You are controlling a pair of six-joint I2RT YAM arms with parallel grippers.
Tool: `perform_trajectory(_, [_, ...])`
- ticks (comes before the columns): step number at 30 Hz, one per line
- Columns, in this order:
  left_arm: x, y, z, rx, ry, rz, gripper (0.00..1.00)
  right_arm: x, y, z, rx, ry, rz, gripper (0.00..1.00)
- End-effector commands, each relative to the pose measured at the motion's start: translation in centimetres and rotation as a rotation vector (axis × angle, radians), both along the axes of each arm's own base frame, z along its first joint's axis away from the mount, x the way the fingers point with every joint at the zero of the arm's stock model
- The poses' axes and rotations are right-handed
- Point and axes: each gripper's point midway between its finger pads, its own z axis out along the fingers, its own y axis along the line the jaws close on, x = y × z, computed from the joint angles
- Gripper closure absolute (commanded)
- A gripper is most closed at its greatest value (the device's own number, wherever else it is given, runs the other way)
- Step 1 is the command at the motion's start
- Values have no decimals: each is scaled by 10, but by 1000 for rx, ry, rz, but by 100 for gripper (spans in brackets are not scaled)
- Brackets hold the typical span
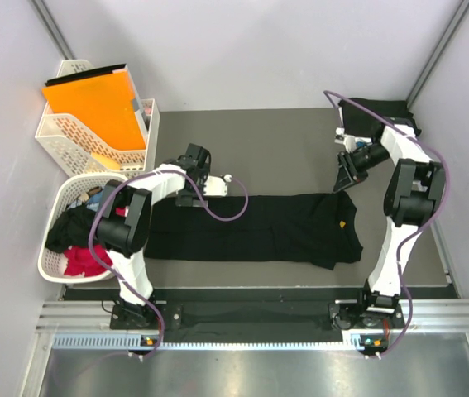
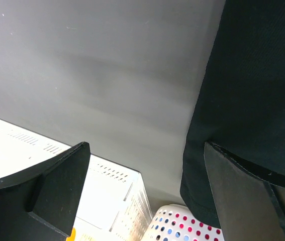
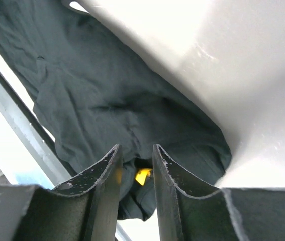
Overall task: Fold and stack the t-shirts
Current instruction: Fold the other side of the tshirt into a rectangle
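You are looking down on a dark grey mat (image 1: 292, 149) that covers the table between pale walls. Across its near half lies a long black cloth t-shirt (image 1: 259, 227). It is folded lengthwise into a flat band running left to right and is wider at the right end, where a small yellow tag (image 1: 342, 223) shows. A smaller piece of folded black cloth (image 1: 379, 107) sits in the far right corner of the mat, partly hidden behind the right arm.

Off the mat to the left, a round white lattice plastic basket (image 1: 50, 269) holds a loose heap of clothes, with a black garment (image 1: 70, 227) on top, a red garment (image 1: 81, 263) below it and a little blue. Behind it, tall rectangular white lattice baskets (image 1: 69, 136) hold an upright flat orange folder (image 1: 98, 103).

Your left gripper (image 1: 189, 197) is at the far edge of the band's left end. Its fingers are spread wide with nothing between them. One finger (image 2: 243, 191) is over the shirt's edge and the other is over bare mat. Whether either touches cannot be told.

Your right gripper (image 1: 342, 182) hangs tilted just beyond the shirt's far right corner. Its fingers (image 3: 107, 191) stand close together with a narrow slit between them, pinching nothing. Through the slit you see the shirt and its yellow tag below.
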Motion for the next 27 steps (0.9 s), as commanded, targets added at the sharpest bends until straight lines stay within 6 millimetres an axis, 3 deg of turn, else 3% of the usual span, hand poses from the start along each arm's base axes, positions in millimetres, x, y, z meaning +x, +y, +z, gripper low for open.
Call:
perform_trajectory(1, [5,-6,0,-29,-8,6,1,-17,-9,25,0,-16,-22,68])
perform_trajectory(8, [3,-9,-1,-33,-5,4,1,-30,-7,12,7,20,-34,68])
perform_trajectory(27, [3,-16,-3,-47,2,-9,1,-10,-11,-11,-12,-17,-68,67])
